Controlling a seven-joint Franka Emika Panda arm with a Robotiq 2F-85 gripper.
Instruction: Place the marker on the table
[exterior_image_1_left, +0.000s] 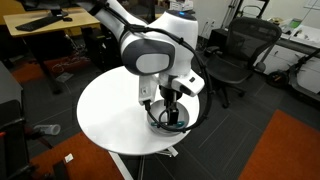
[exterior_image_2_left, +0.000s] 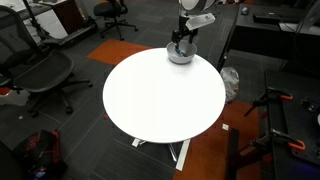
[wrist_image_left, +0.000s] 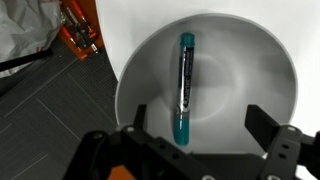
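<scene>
Lying in the bowl (wrist_image_left: 135, 75), the slim marker (wrist_image_left: 186, 88), dark-barrelled with seemingly teal ends, faces the wide-spread tool (wrist_image_left: 200, 126).

Room's evenly lit from above, the white table (exterior_image_2_left: 150, 105) glares a bit, and up close the gripper (wrist_image_left: 195, 125) looks dark and soft.

No legible text anywhere

One marker (wrist_image_left: 185, 85) lies just ahead of the gripper (wrist_image_left: 197, 128), inside one bowl (wrist_image_left: 250, 80); one round table (exterior_image_2_left: 150, 110) sits beneath both.
</scene>
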